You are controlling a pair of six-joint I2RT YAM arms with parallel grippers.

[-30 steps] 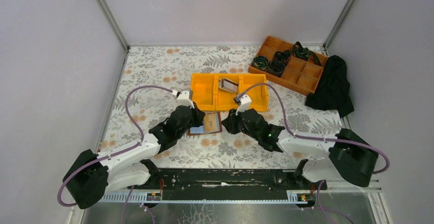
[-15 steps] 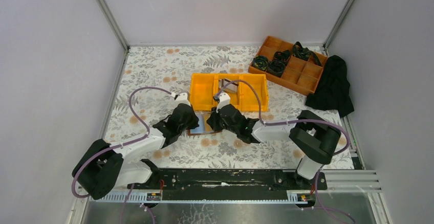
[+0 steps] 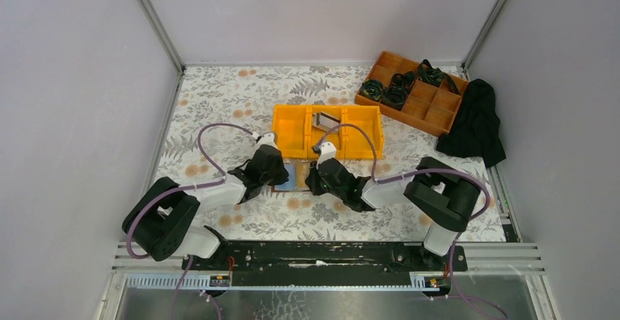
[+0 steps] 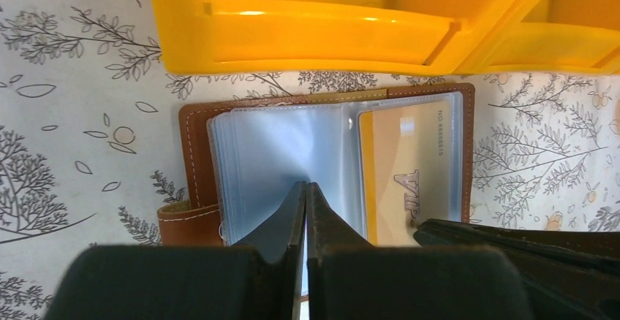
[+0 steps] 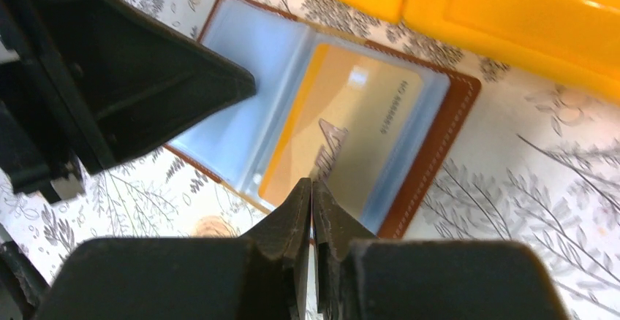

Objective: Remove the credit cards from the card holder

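Card holder (image 4: 191, 145): lay open, mid-table. Change: right claw (image 5: 312, 185) moved in, narrowed to shut at gold card (image 5: 351, 115) edge; left claw (image 4: 305, 188) shut, pinning sleeves (image 4: 278, 152). Extraction prob. imminent.

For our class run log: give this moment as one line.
left gripper shut at clear sleeves | right gripper shut at gold card | card holder open

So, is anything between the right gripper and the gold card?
Only the clear sleeve: the gold card lies inside it, in the card holder. The right gripper, jaws together, is at the sleeve's edge.
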